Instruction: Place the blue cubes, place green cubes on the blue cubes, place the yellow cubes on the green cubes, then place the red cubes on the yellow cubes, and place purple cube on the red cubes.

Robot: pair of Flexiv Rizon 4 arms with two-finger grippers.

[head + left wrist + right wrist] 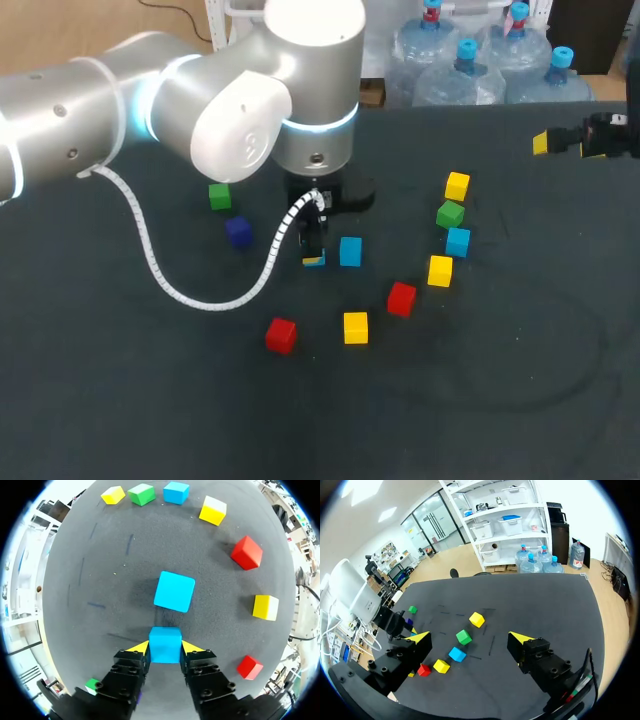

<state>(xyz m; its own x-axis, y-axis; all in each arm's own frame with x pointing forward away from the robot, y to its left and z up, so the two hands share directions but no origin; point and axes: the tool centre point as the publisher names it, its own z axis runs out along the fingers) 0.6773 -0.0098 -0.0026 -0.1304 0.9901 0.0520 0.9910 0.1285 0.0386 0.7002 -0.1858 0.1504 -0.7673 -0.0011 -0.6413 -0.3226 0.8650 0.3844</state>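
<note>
My left gripper point(315, 250) is shut on a light blue cube point(165, 644), held from two sides low over the table. A second light blue cube point(174, 591) lies just to the right of it, also seen in the head view point(350, 251). To the right lie a yellow cube point(457, 186), a green cube point(450, 213), a third light blue cube point(458, 241) and another yellow cube point(440, 270). Nearer the front are two red cubes point(401, 298) point(281, 335) and a yellow cube point(355, 327). A green cube point(220, 196) and a dark purple cube point(238, 231) sit left of the gripper. My right gripper point(470, 642) hangs open and empty at the far right point(565, 145).
The black table point(500, 380) has bare room along the front and at the right. My left arm's white cable point(170, 280) loops over the table's left part.
</note>
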